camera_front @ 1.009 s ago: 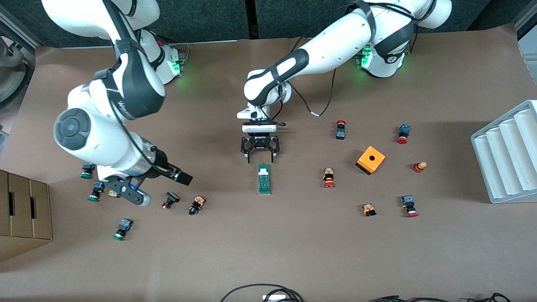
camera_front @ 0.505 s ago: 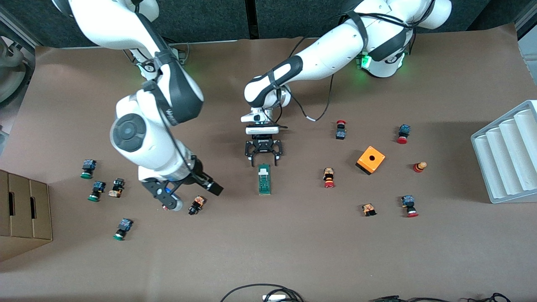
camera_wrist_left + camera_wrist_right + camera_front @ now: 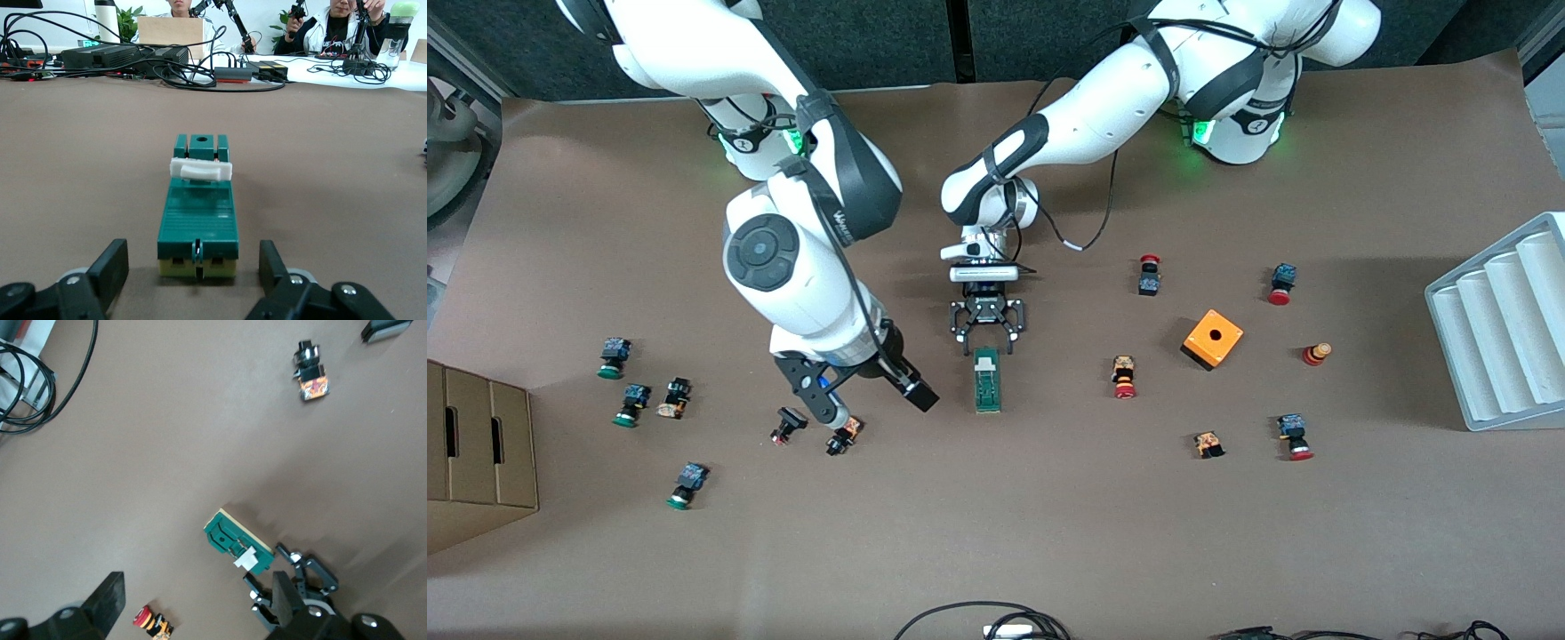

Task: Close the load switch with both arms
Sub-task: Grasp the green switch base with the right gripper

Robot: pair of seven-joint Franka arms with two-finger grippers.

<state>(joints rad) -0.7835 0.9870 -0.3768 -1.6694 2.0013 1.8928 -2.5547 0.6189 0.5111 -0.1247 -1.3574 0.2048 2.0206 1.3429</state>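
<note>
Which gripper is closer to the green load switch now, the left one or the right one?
The left. The left gripper sits at the end of the load switch that carries the white piece, fingers on either side. The right gripper hangs beside the switch, toward the right arm's end, apart from it.

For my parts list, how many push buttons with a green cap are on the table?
3 green-capped buttons, all toward the right arm's end: one, a second slightly nearer the camera, the third nearest. The right arm could hide others.
</note>
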